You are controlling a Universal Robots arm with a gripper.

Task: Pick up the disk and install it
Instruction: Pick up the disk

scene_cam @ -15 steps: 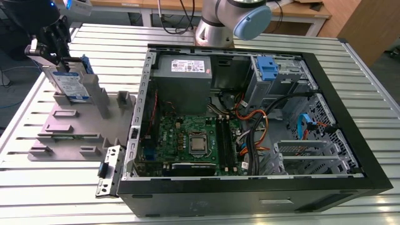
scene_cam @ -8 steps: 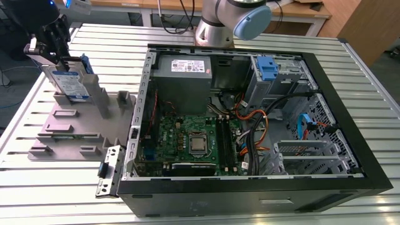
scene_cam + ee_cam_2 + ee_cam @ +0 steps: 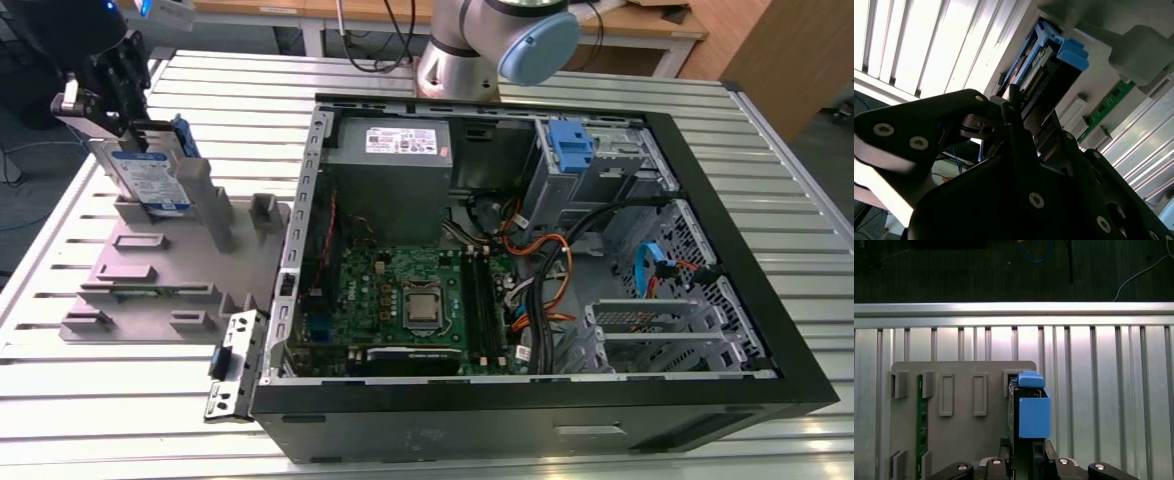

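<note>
Disk held on edge over the grey fixture tray, outside the computer case

The disk [image 3: 147, 178] stands upright at the exterior view's left, its white-and-blue label facing the camera and its blue carrier rails [image 3: 1033, 416] along its edges. The pincer [image 3: 123, 118] is pressed together on the disk's upper edge. Its lower edge is at the grey fixture tray [image 3: 134, 290], but I cannot tell whether the two touch. A green memory module [image 3: 919, 425] lies in another slot of that tray. The tray rests on the slatted metal surface [image 3: 120, 385], just beside the open computer case [image 3: 534, 425], where a bare blue bracket [image 3: 570, 145] sits near the power supply [image 3: 400, 150].
</note>
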